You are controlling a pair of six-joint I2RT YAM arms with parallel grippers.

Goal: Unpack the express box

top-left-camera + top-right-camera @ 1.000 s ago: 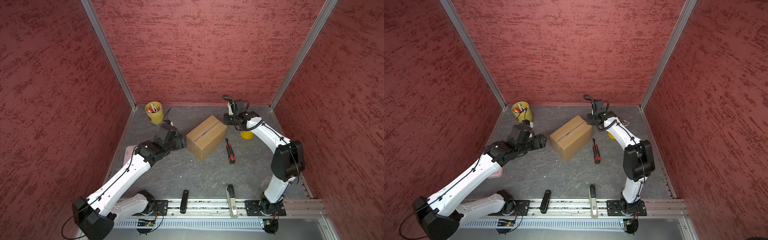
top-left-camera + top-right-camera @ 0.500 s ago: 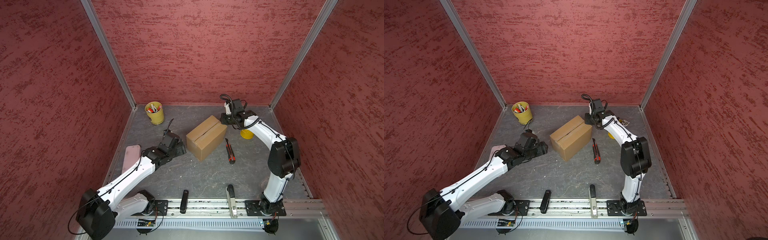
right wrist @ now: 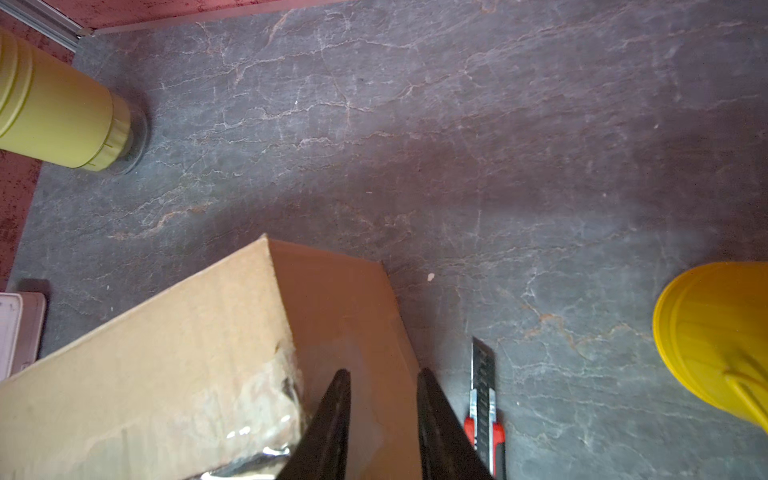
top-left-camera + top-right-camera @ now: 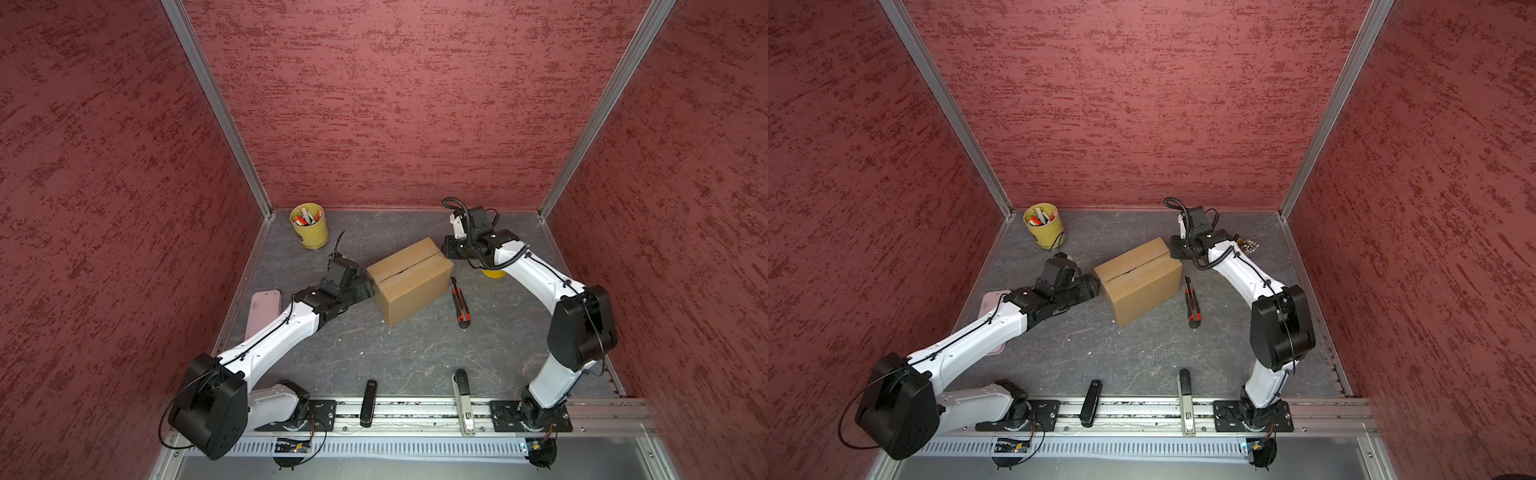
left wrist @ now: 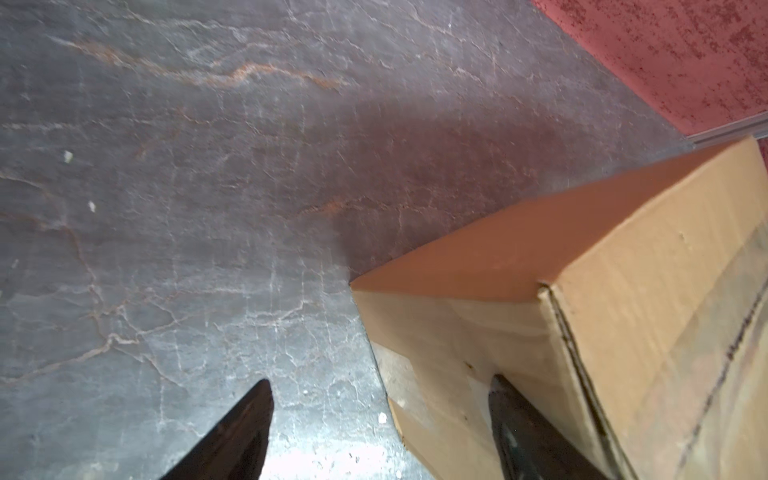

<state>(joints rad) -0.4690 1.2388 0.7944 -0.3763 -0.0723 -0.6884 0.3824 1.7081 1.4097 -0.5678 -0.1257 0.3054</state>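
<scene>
Starting at the left claw (image 5: 381, 380): spread wide, gripping nothing; one finger (image 5: 519, 428) right at the taped end of the express box (image 4: 409, 278), touching or not, can't tell; the other finger out over bare desk (image 5: 208, 208), so box corner in between.

Over to the right claw (image 3: 383, 372): only a narrow gap, nothing visibly clamped in it; at the opposite end of the box, so carton squarely between the two claws, flaps down.

Just beside the right claw, off the box's short end, by the near corner: a red and black box cutter (image 3: 484, 399) flat on the desk, blade out; further out, a yellow cup (image 3: 715, 332).

Looks like the turn-the-box-round step; dark line along the top seam, probably slit already, can't swear to it.

Next up, probably: steady the box with one claw, hook a fingertip under a flap edge at the seam with the other, lift gently; careful not to shove the whole carton.
</scene>
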